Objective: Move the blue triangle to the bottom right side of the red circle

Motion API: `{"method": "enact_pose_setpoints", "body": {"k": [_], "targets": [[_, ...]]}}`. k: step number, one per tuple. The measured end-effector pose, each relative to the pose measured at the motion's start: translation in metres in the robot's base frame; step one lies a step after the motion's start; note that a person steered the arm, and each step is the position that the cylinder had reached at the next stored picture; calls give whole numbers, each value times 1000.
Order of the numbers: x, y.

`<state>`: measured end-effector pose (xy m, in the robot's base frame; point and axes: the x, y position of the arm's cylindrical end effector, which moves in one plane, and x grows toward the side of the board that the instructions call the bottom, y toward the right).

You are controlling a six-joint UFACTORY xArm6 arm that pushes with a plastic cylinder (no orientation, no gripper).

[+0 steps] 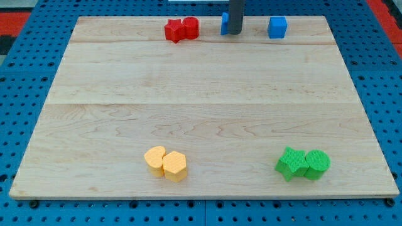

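Wooden board (201, 119) on a blue pegboard surface (383, 75). No pincer on this arm, so nothing to call apart or together: it ends in a dark rod (235, 12) coming down from the view's top edge, and my tip (234, 32) sits on the board near the top edge, a bit right of centre.

Blue triangle (224, 23) (mostly hidden, only a sliver shows, shape not really readable) is touching the rod's left side, right at the tip. Blue cube (277, 27) is off to the view's right of the tip, apart from it, same top row.

Red pair at the view's top, left of the tip: a jagged red star-like block (174, 31) and the red circle (190, 27), touching each other, circle on the right. Blue triangle lies to the right of the red circle, near but with a clear gap, roughly level with it.

Bottom of the view, left of centre: two yellow blocks touching, a rounded one (154, 159) and a hexagon-ish one (175, 166). Bottom right: green star-shaped block (291, 162) touching a green cylinder (317, 163). Both pairs well apart from the tip.
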<state>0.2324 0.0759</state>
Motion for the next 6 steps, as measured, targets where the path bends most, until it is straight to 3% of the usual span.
{"method": "enact_pose_setpoints", "body": {"k": [1, 2, 6], "targets": [[-25, 41], [-37, 47], [-8, -74]]}}
